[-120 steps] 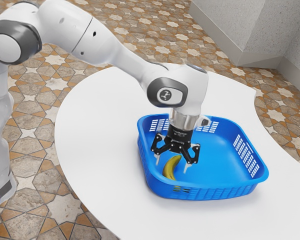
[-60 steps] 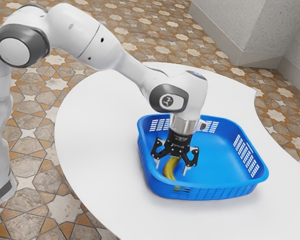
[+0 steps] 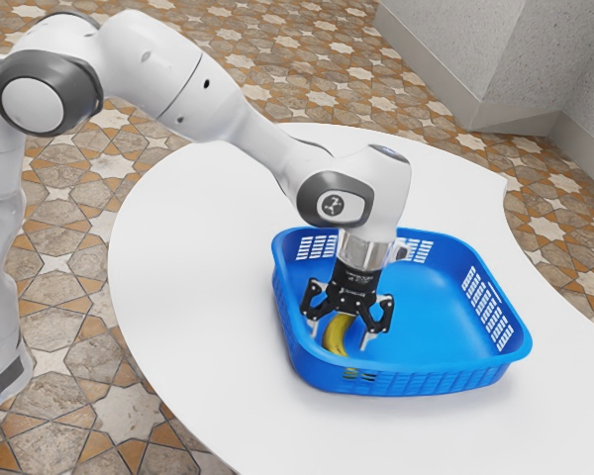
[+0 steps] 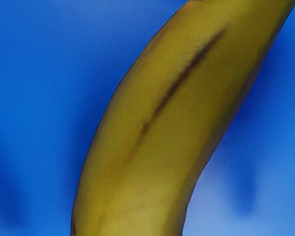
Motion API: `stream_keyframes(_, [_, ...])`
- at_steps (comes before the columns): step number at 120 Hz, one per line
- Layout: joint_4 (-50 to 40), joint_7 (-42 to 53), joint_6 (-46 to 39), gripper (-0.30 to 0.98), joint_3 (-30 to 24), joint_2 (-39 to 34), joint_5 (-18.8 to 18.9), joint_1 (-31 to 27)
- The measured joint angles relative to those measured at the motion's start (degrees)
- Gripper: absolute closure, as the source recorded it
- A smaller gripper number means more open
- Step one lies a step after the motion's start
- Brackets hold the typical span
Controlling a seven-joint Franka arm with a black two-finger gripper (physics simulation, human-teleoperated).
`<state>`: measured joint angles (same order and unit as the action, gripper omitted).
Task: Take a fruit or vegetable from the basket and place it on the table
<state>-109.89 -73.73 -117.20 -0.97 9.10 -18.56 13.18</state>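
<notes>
Banana (image 4: 152, 128) in basket (image 3: 450, 381), gripper (image 3: 339, 337) jaws spread around it.

Wrist view, closest in: yellow curved fruit, long dark streak along its skin, blue basket floor to both sides. Exterior view: pale fingertips (image 3: 365, 341) stand well apart, one on each side of the banana — nothing pinched. Black gripper points down inside the basket, near the wall toward the exterior view's left. Banana is under it, in the near-left part of the basket in the exterior view, partly hidden by the gripper. Basket is blue, slotted walls, sitting on the white table (image 3: 193, 297). White arm (image 3: 203, 84) comes in from the exterior view's upper left. Past the table — patterned tile floor (image 3: 277, 74), then grey wall (image 3: 465, 49).
</notes>
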Motion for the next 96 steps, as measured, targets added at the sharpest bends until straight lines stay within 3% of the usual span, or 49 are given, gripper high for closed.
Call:
stream_keyframes(25, [0.0,-0.5,0.0,0.47,0.0,-0.1,0.1,-0.1])
stream_keyframes(68, [0.5,-1.1,0.1,0.52,0.6,-2.8,1.7,0.1])
stream_keyframes(96, [5.1,-1.4,0.2,0.50,2.7,-10.1,10.5,-0.8])
